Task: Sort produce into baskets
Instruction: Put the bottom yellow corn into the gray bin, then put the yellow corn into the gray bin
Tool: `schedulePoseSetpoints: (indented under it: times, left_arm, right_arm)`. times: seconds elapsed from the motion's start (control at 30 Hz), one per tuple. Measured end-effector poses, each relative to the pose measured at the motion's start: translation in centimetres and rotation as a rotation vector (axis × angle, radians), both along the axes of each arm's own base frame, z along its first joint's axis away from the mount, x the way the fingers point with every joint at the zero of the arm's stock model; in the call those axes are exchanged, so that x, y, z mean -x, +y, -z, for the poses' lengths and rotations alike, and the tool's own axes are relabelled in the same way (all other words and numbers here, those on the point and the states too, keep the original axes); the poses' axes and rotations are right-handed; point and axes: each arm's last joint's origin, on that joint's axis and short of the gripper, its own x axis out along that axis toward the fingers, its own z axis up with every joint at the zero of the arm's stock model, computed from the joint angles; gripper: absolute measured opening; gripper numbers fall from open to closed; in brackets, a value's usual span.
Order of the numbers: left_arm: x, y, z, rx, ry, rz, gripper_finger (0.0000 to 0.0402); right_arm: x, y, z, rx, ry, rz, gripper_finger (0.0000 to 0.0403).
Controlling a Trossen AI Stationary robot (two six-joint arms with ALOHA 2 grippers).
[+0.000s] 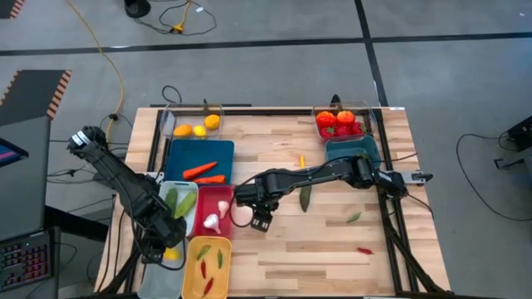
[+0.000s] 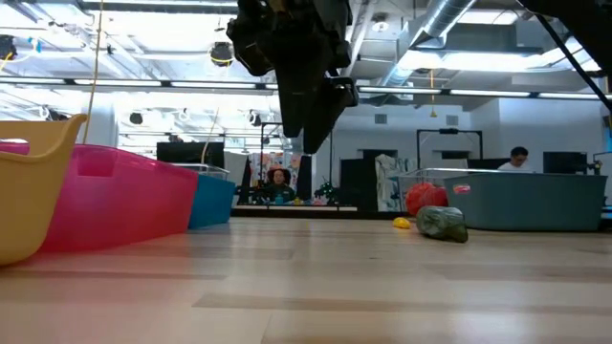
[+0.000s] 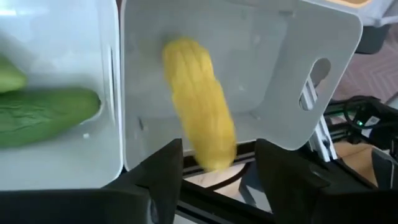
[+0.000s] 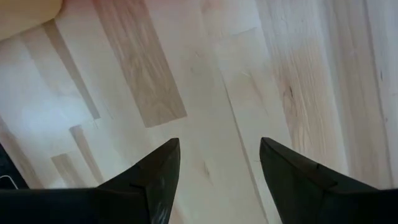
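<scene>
My left gripper (image 1: 166, 249) is open above the white basket (image 3: 273, 74) at the table's near left corner. A yellow squash (image 3: 199, 99) is in that basket, its near end below and between the fingers (image 3: 163, 163). The picture of it is smeared, and I cannot tell whether it rests. My right gripper (image 1: 260, 218) is open and empty above bare table beside the red basket (image 1: 218, 199), which holds white garlic (image 1: 212, 221). In the right wrist view the gripper (image 4: 217, 149) has only wood under it. In the low view it (image 2: 306, 105) hangs clear of the table.
Cucumbers (image 3: 43, 115) lie in the pale basket (image 1: 179, 199), carrots in the dark blue basket (image 1: 199, 162), chillies in the yellow one (image 1: 208, 266), tomatoes in the far right clear basket (image 1: 341, 123). A long green vegetable (image 1: 305, 197), a small green chilli (image 1: 354, 218) and a red one (image 1: 364, 250) lie loose.
</scene>
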Motion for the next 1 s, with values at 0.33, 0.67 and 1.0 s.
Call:
schedulePoseSetpoints:
  times: [0.33,0.67,1.0]
  left_arm:
    - [-0.1,0.1,0.1,-0.031,-0.061,0.028,0.022]
    - [-1.6,0.5,-0.1,0.004,-0.189,0.056,0.0215]
    - [-5.7,3.6,-0.7,0.008,-0.546,0.156,0.0215]
  right_arm:
    - [2.4,-1.2,-1.6,0.24,0.132,0.024,0.0249]
    - [3.6,-4.2,-3.9,0.309,0.141,0.025,0.0249]
    - [6.2,-7.2,-4.2,0.337,0.169,0.013,0.0249]
